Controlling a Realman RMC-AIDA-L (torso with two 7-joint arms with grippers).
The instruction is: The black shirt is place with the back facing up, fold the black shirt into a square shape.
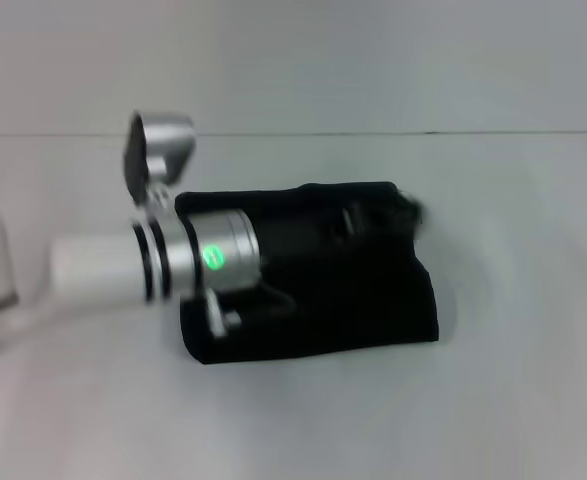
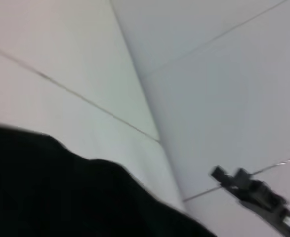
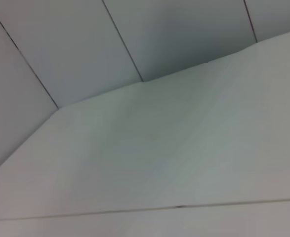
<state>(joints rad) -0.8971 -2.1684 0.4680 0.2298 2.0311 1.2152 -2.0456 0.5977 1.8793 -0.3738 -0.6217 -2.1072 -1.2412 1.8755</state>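
The black shirt [image 1: 353, 290] lies folded into a compact, roughly rectangular bundle at the middle of the white table. My left arm [image 1: 188, 260] reaches in from the left across the bundle's far half. Its dark gripper [image 1: 405, 212] sits at the shirt's far right corner, black against black cloth. In the left wrist view, black shirt cloth [image 2: 61, 197] fills the lower corner close under the camera. Something dark and rigid is in the left wrist view, at the lower right; the right wrist view shows only table and wall.
The white table [image 1: 493, 400] spreads around the bundle on all sides, with a wall behind its far edge [image 1: 373, 132]. A dark rigid metal part [image 2: 251, 192] shows in the left wrist view; I cannot tell what it is.
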